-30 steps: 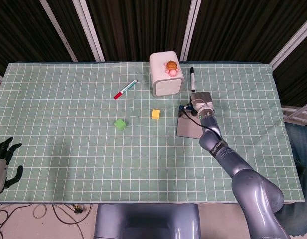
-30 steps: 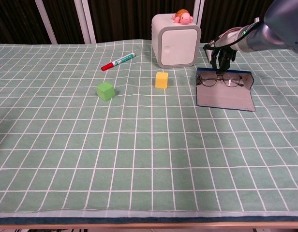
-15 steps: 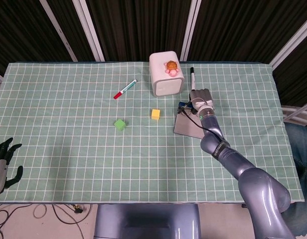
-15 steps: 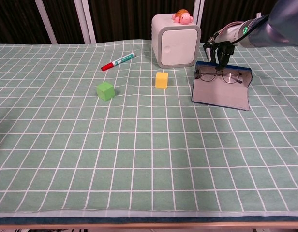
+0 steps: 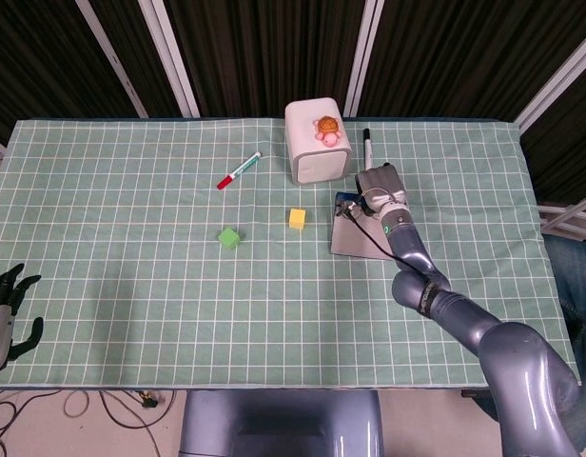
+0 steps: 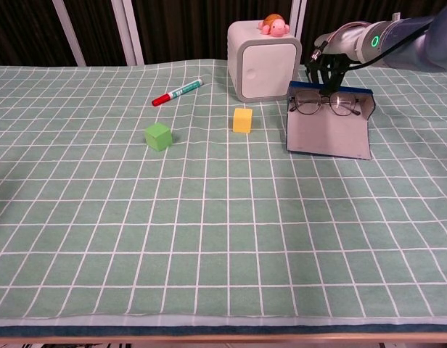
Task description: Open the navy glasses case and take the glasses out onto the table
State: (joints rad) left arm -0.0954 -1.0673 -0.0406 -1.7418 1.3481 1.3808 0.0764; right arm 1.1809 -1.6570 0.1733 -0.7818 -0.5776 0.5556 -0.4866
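— One case, one pair of glasses, and both have shifted: over the last second the navy glasses case (image 6: 329, 130) has slid toward the white box (image 6: 265, 61), and its far end now stands steeper than before.

— Meaning what for the task?

— Lid is already open, so that step looks done. But the glasses (image 6: 324, 104) lie against the raised blue edge, not yet out on the table (image 6: 209, 239). The right hand (image 6: 326, 67) has come up behind them with fingers pointing down at the bridge; I cannot tell whether it grips the frame or only touches it. My guess is it drags the case along instead of lifting the glasses free.

— And the left hand (image 5: 8, 309)?

— Released, fingers spread, resting off the table's near left corner.

— Count the rest, biggest first.

— One white box with one turtle toy (image 6: 273, 26) on top, two markers, the red-capped marker (image 6: 177, 92) and the black marker (image 5: 366, 145), then two cubes: green cube (image 6: 158, 135), yellow cube (image 6: 242, 119).
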